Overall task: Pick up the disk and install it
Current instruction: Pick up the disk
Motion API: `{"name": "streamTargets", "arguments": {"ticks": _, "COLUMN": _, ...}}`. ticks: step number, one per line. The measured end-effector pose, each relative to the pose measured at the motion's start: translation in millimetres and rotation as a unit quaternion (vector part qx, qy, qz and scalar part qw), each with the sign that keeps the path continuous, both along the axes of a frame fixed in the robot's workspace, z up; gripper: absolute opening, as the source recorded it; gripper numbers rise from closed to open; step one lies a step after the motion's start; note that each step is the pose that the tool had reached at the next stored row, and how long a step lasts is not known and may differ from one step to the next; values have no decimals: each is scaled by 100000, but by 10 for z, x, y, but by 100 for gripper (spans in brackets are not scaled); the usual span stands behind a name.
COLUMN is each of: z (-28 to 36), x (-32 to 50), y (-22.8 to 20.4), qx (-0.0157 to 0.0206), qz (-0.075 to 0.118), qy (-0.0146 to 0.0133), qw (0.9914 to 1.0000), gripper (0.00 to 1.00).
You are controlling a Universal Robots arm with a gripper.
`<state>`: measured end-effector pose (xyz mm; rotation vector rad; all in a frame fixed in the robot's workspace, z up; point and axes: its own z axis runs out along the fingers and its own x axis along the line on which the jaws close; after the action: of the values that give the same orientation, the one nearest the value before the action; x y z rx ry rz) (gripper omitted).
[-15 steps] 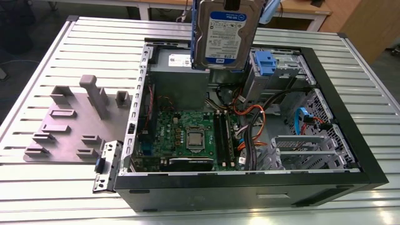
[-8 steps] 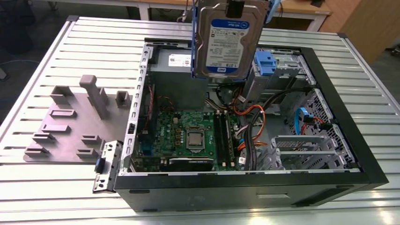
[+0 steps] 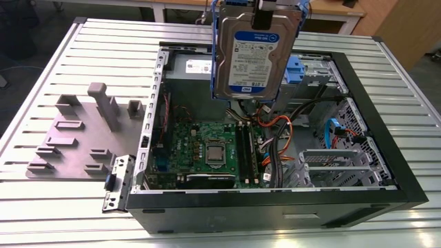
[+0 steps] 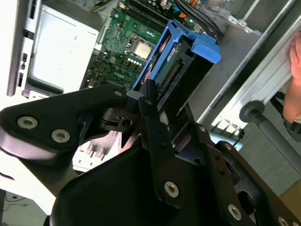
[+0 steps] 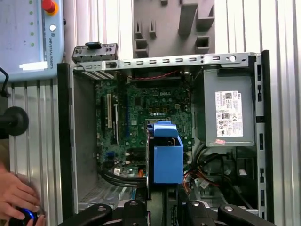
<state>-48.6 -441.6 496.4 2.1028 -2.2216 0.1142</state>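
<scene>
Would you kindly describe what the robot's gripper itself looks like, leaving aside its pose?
The gripper is matte black all over. In the second wrist view it is built of broad, flat link plates with rounded ends, joined at their pivots by round silver screws. The plates narrow to slim, bar-like fingers. The first wrist view shows the same black links and silver screws.

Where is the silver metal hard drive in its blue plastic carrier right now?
In the exterior view the disk hangs upright from the gripper above the open black computer case.
</scene>
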Motion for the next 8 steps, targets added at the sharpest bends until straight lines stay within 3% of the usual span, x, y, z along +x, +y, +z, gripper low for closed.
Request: {"name": "streamTargets", "arguments": {"ticks": 8, "z": 2, "x": 0, "y": -4, "qx": -132, "qz": 1, "qy": 10, "qw": 100000, "gripper": 35}}
